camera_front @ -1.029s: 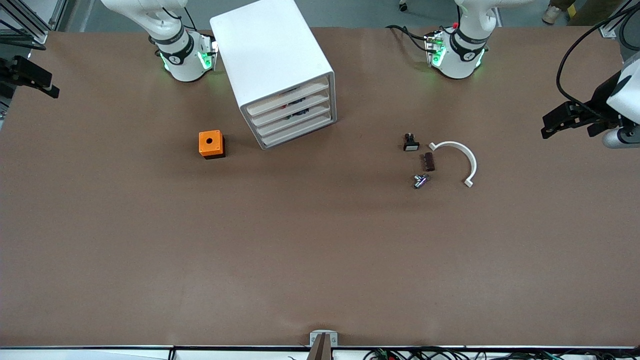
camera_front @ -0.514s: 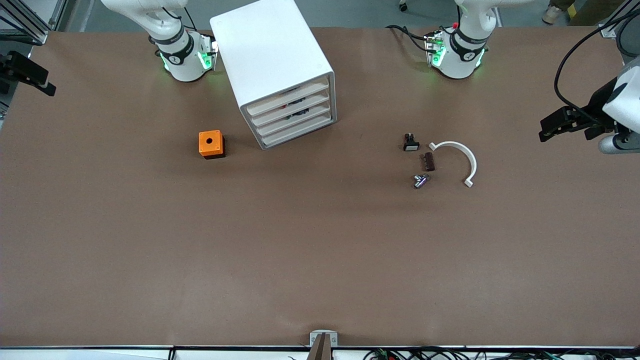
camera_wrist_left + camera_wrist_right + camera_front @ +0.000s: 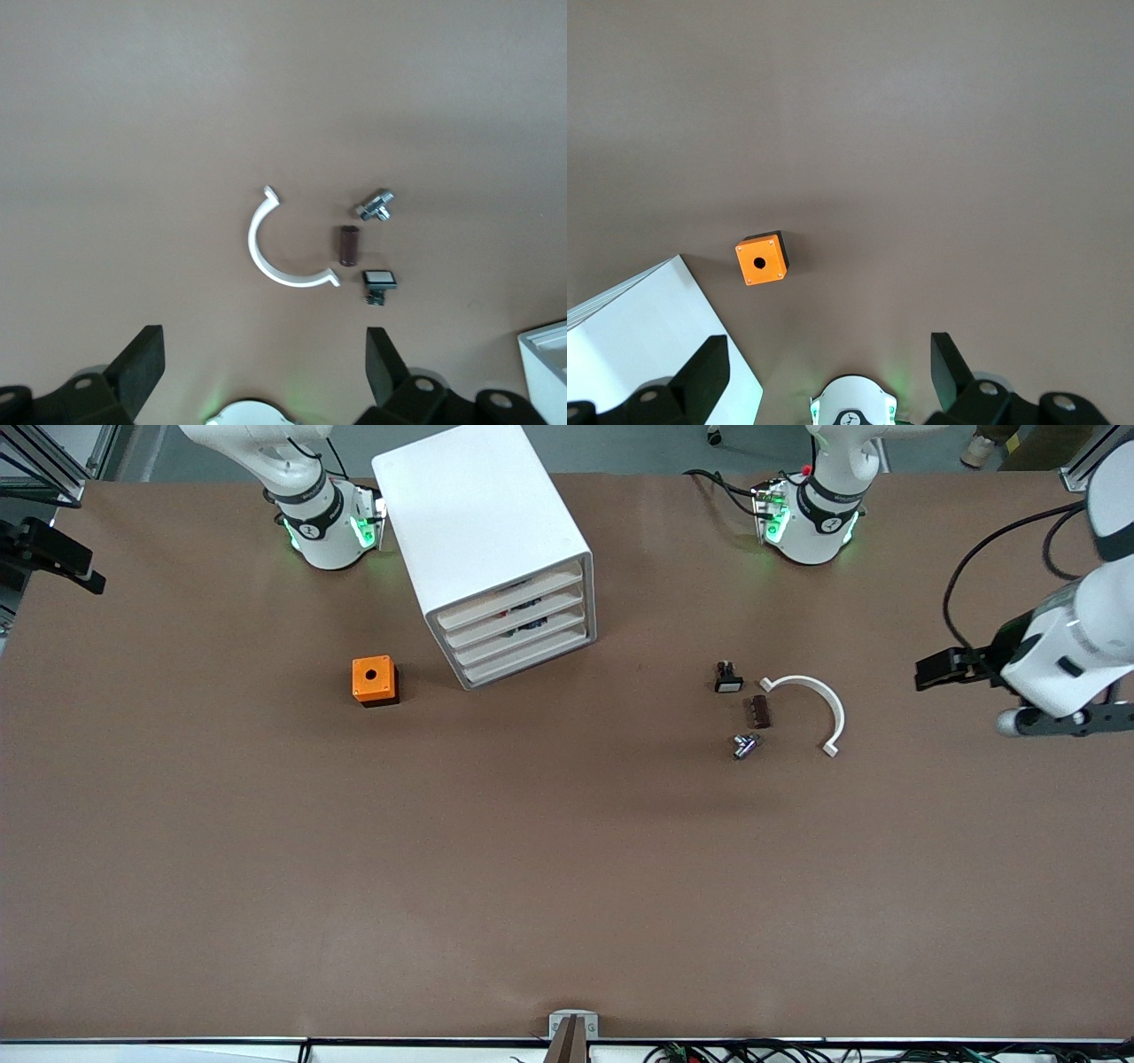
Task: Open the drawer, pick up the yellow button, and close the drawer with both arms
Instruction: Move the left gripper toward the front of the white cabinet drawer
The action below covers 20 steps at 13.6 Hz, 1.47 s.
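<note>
The left gripper (image 3: pixel 930 671) has swung in from the tabletop's (image 3: pixel 567 886) edge to hang over the left arm's end, near the white half-ring clip (image 3: pixel 819 700), while the right gripper (image 3: pixel 80 574) waits over the right arm's end; both have fingers spread wide and hold nothing, so I judge the approach has only begun. The orange-capped button is visible. All four drawers (image 3: pixel 514 624) of the white box-shaped plastic cabinet (image 3: pixel 483 522) are shut; its long axis slants from the bases, with the fronts facing the camera and the left arm's end.
</note>
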Motion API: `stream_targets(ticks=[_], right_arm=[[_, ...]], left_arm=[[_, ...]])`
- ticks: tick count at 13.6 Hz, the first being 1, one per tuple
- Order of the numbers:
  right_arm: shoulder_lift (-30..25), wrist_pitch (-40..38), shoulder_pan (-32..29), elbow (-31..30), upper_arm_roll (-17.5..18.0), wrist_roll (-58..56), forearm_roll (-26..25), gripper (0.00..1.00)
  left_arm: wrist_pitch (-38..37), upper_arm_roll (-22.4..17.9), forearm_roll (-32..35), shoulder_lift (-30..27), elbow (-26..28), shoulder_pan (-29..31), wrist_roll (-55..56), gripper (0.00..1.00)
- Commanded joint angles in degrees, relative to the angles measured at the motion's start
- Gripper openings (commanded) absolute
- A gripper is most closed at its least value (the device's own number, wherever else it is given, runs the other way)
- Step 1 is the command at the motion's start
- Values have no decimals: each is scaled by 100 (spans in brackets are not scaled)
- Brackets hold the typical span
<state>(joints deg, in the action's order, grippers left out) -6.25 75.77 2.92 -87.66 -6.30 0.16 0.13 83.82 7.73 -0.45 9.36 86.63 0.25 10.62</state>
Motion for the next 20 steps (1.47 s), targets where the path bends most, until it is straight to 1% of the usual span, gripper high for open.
stream_targets(ticks=[1, 3, 4, 8, 9, 11, 15, 17, 20], right_arm=[[-87, -62, 60, -58, 5, 63, 66, 100], [-96, -89, 42, -49, -3, 55, 66, 100], [-96, -89, 42, -49, -12, 55, 66, 100], [-96, -54, 60, -49, 5, 63, 66, 100], [-96, -45, 60, -49, 5, 63, 66, 100], [-96, -36, 60, -41, 5, 63, 66, 100], [-96, -63, 51, -41, -3, 63, 66, 100], [-96, -54, 42, -41, -12, 63, 66, 100], [-96, -36, 51, -40, -12, 63, 66, 100]], left_arm=[[-138, 132, -61, 241, -120, -366, 789, 100], [-129, 133, -174, 478, -137, -683, 1493, 100], [-129, 133, -375, 593, -146, -763, 1748, 100], [-111, 133, -1192, 830, -155, -842, 2715, 100], [-103, 141, -1456, 892, -163, -851, 3022, 100], [-94, 141, -2219, 1059, -242, -851, 3839, 100], [-85, 141, -3267, 1542, -435, -965, 5640, 100], [-85, 150, -3348, 1692, -559, -1123, 6309, 100], [-103, 150, -3357, 1929, -577, -1439, 7354, 100]])
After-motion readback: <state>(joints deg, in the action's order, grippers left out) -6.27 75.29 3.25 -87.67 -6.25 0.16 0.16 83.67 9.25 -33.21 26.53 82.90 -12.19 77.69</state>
